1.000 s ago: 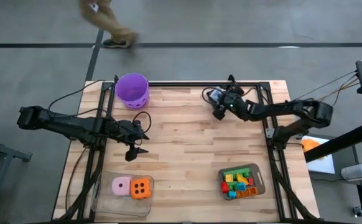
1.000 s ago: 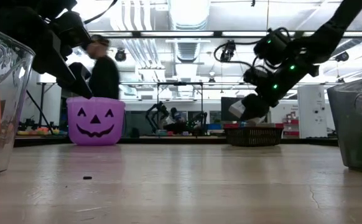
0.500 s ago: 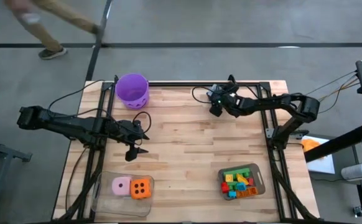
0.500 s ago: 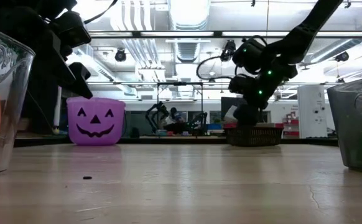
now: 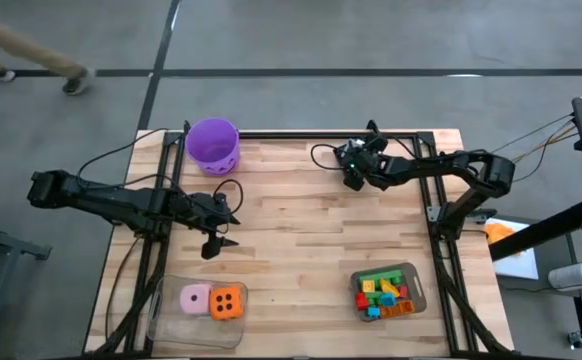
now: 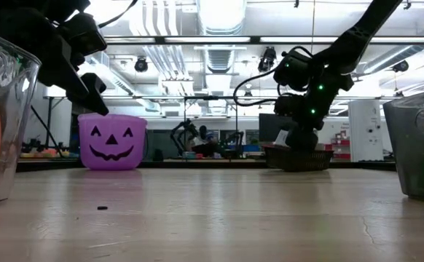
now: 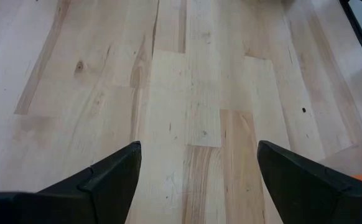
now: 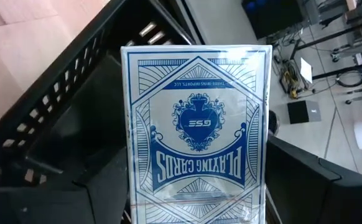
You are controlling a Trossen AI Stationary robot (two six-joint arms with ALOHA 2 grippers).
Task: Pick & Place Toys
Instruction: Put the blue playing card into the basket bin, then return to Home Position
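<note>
My right gripper (image 5: 352, 178) hangs over the table's far edge, right of the middle, shut on a white-blue card pack (image 8: 196, 124). The pack shows face-on in the right wrist view, above a dark slotted basket (image 8: 75, 118). My left gripper (image 5: 216, 243) hovers open over bare wood left of the middle, with nothing between its fingers (image 7: 106, 180). A pink die (image 5: 195, 297) and an orange die (image 5: 227, 302) lie in a clear bin (image 5: 161, 325) at the near left. Several coloured bricks (image 5: 383, 292) fill a grey tray (image 5: 417, 290) at the near right. My right gripper pinches the card pack between its two fingers by the pack's two long edges (image 8: 265, 193), near the end closest to the wrist. The pack stands out ahead of the fingers, lowered to the rim of the dark basket, its printed face toward the camera.
A purple bucket (image 5: 213, 143) with a pumpkin face stands at the far left corner. The dark basket (image 6: 297, 156) sits below my right gripper at the far edge. Bare wood lies between the arms. A person walks on the floor beyond the far left (image 5: 31, 55).
My right gripper has rolled and tipped with the card pack and sunk a little toward the dark basket. My left arm has kept still. The person beyond the far edge has walked off toward the left.
</note>
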